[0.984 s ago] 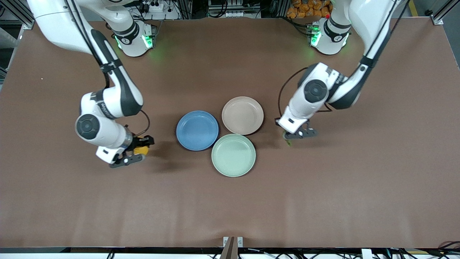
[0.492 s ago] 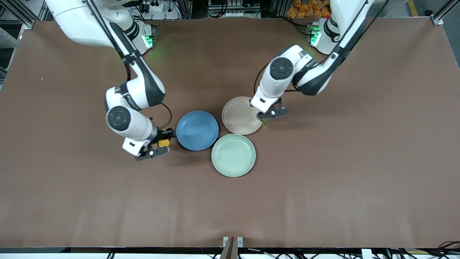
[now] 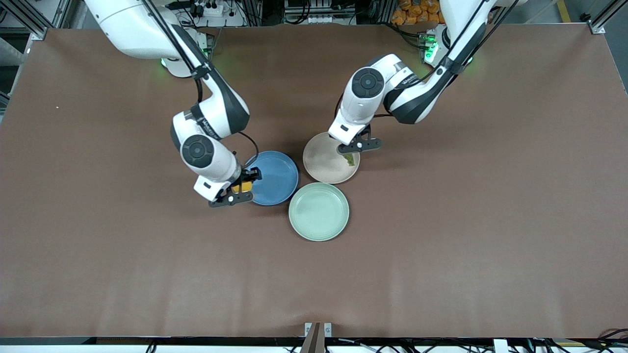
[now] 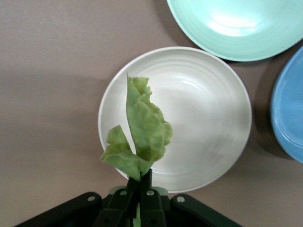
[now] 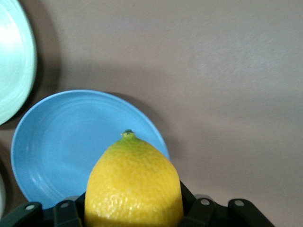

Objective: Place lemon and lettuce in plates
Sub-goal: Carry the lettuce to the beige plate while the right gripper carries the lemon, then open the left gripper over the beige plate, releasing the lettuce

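My left gripper (image 3: 351,156) is shut on the crinkled green lettuce (image 3: 349,160) and holds it over the rim of the beige-pink plate (image 3: 321,159). In the left wrist view the lettuce (image 4: 142,135) hangs from the gripper (image 4: 140,179) above that plate (image 4: 208,127). My right gripper (image 3: 241,188) is shut on the yellow lemon (image 3: 243,187) over the edge of the blue plate (image 3: 274,176). In the right wrist view the lemon (image 5: 134,187) fills the jaws, with the blue plate (image 5: 66,142) under it.
A pale mint-green plate (image 3: 319,211) lies nearer to the front camera, touching both other plates. It also shows in the left wrist view (image 4: 236,23) and the right wrist view (image 5: 14,61). Bare brown table (image 3: 441,245) surrounds the plates.
Both arms have moved toward the plates with their loads. The lettuce has come over the beige-pink plate and the lemon over the blue plate's edge.
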Tool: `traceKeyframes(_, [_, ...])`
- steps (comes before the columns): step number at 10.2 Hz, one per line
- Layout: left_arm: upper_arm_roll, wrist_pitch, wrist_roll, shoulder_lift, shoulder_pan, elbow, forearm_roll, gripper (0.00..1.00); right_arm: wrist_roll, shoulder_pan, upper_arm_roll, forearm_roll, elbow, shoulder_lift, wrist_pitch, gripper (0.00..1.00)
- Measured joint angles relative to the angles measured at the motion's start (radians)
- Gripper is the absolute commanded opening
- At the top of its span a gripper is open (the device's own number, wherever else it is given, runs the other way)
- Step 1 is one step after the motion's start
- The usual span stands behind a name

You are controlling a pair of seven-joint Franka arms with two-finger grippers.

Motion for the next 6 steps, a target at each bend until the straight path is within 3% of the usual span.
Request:
traceKeyframes(5, [0.005, 0.0, -0.01, 0.042, -0.021, 0.019, 0.0, 0.0, 0.069, 0.05, 0.0, 0.0, -0.004, 0.063, 0.101, 0.32])
traceKeyframes(6, [0.007, 0.0, -0.01, 0.046, -0.021, 0.02, 0.0, 0.79, 0.079, 0.057, 0.0, 0.0, -0.004, 0.077, 0.117, 0.32])
